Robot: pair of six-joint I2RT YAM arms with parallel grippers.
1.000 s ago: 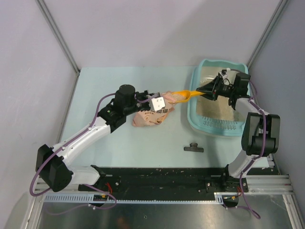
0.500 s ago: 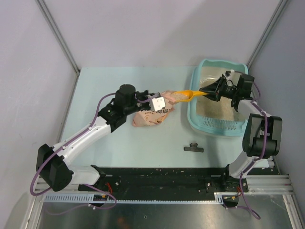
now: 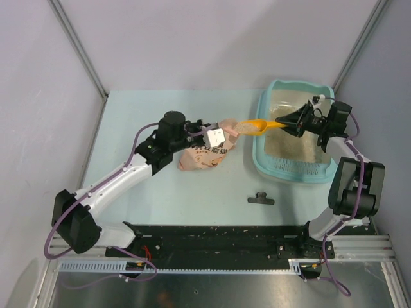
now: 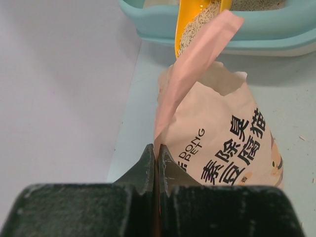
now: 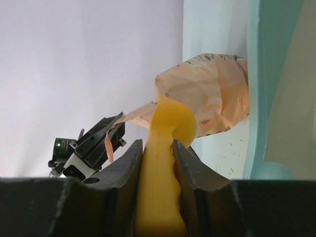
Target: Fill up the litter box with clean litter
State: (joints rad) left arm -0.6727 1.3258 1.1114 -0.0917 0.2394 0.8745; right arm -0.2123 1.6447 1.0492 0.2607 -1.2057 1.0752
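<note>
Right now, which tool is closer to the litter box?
Right. The right tool hangs over the litter box, gripping the orange scoop; the left tool is off to the box's left, pinching the bag.

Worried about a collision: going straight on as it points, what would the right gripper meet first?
Probably the bag, whose mouth lies just past the scoop in the right gripper; depth is unclear.

top: overhead, far | wrists: close, facing each other (share bag (image 4: 222, 133))

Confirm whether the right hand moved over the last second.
Yes. The right hand shifted right, deeper over the litter box, pulling the scoop along from the bag.
</note>
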